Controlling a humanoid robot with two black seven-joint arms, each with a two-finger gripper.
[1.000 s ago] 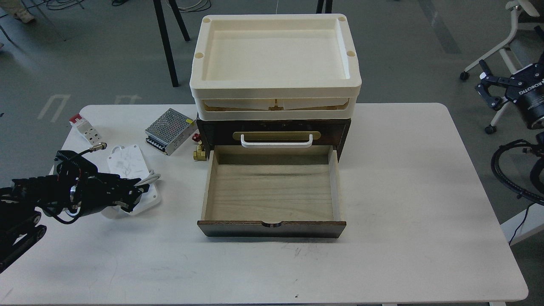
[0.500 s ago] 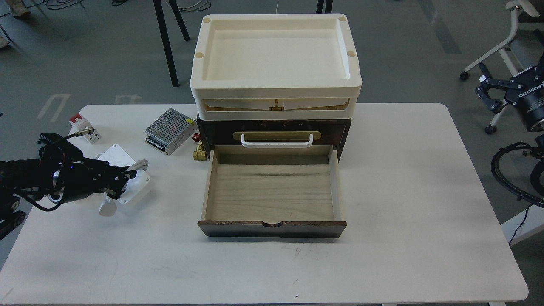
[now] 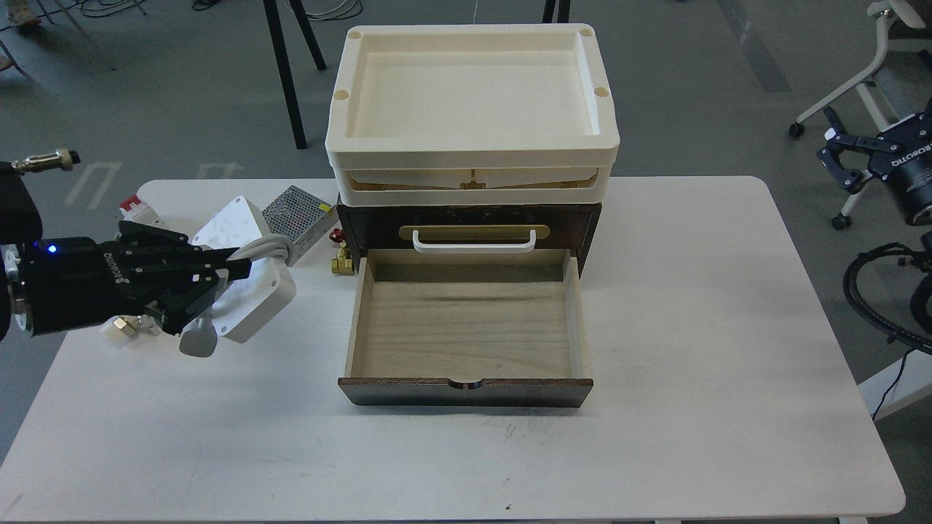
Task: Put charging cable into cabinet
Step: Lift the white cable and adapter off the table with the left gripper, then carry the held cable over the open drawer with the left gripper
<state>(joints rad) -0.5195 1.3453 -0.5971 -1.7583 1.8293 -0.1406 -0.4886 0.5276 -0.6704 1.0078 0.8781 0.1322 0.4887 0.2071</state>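
Observation:
The charging cable (image 3: 251, 291), a flat white block with a grey-white cord looped around it, is held in the air over the table's left side. My left gripper (image 3: 218, 284) is shut on it, gripping only the cord; its white plug (image 3: 198, 340) hangs below the fingers. The cabinet (image 3: 470, 225) stands at the table's middle back, dark brown with a white handle (image 3: 473, 242) and cream trays (image 3: 472, 109) on top. Its light wood drawer (image 3: 466, 327) is pulled open and empty. My right gripper (image 3: 844, 156) is off the table at the far right, fingers spread.
A silver perforated power-supply box (image 3: 300, 211) lies behind the held cable. A small white block with a red top (image 3: 135, 209) is at the table's back left. A brass fitting (image 3: 341, 260) and a red knob (image 3: 336, 235) sit by the cabinet's left side. A coiled black cable (image 3: 885, 291) hangs right.
My left gripper has lifted the charging cable off the table and carried it up and to the right, toward the cabinet. The right arm has barely moved.

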